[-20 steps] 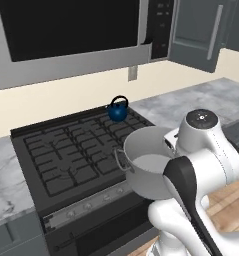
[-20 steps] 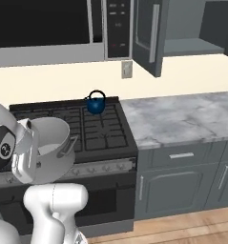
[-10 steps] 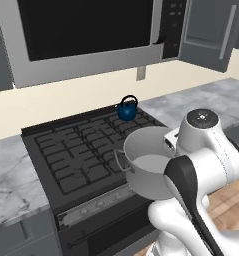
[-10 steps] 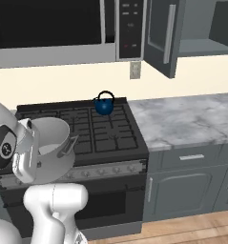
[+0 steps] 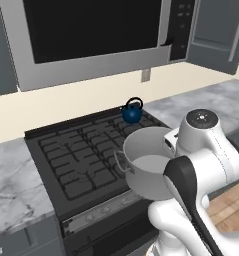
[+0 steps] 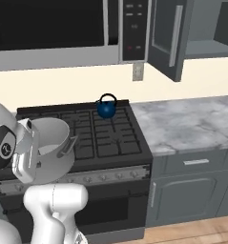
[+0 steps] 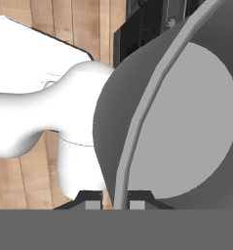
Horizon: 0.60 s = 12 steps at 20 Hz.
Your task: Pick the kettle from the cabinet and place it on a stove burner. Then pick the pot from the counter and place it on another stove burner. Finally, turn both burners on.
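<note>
While clamped on its rim, the gripper (image 7: 111, 202) holds the pot (image 7: 186, 122).

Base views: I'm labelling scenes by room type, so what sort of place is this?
A rendered home kitchen: a wide black gas cooktop under a silver-black microwave, veined marble counter over dark grey drawers, and a small dark-blue kettle on a back burner.

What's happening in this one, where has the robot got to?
The gripper is shut on the rim of the pot, holding it tilted in the air in front of the stove burners, close to the robot's body. The kettle already sits on a back burner near the counter. The cabinet door hangs open. The pot is not yet on a burner.
</note>
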{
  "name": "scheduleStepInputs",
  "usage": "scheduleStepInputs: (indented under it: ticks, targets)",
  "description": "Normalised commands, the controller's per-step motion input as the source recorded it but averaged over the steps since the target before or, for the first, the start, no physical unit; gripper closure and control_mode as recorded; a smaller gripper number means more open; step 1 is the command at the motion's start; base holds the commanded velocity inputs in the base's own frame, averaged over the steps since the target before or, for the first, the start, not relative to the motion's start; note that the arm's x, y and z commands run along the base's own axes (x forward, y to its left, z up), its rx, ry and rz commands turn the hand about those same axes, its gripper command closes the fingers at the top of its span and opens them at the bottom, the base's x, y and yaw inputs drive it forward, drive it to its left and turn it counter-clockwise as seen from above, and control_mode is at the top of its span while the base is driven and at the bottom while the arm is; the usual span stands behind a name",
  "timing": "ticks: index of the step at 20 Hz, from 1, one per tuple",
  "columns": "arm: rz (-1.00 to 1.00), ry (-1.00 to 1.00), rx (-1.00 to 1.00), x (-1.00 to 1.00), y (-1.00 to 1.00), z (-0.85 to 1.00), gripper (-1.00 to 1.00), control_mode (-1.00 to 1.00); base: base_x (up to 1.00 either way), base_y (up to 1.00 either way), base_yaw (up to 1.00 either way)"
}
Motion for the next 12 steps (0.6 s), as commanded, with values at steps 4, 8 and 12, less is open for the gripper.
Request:
scheduleStepInputs:
  ticks: [4,8,12]
  targets:
    - [0.0,0.0,0.0,0.0,0.0,0.0,1.0,1.0,0.44,0.0,0.0]
    - [0.0,0.0,0.0,0.0,0.0,0.0,1.0,1.0,0.44,0.0,-0.01]
    - [0.0,0.0,0.0,0.0,0.0,0.0,1.0,1.0,0.29,-0.13,0.0]
